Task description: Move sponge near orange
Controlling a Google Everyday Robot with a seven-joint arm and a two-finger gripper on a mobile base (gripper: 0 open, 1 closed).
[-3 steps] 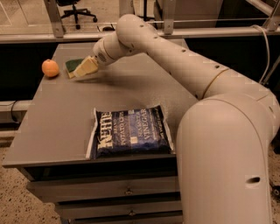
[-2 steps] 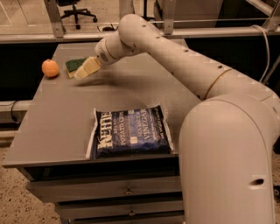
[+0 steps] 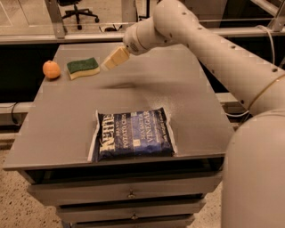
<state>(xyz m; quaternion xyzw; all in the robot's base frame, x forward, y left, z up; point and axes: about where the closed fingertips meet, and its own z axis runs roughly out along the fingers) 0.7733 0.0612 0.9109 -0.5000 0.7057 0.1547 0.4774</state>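
Observation:
The sponge (image 3: 83, 67), dark green on top over pale yellow foam, lies flat on the grey table (image 3: 147, 95) at the far left. The orange (image 3: 51, 69) sits just left of it, a small gap between them. My cream-coloured gripper (image 3: 114, 59) hangs a little above the table just right of the sponge, apart from it. It is open and holds nothing.
A blue Kettle chip bag (image 3: 133, 134) lies flat near the table's front edge. My arm (image 3: 209, 40) reaches in from the right across the back of the table. Drawers sit under the tabletop. An office chair (image 3: 79, 9) stands behind a rail at the back.
The gripper has moved away from the sponge, which now lies free on the table near the orange. The gripper has drawn back to the right and up.

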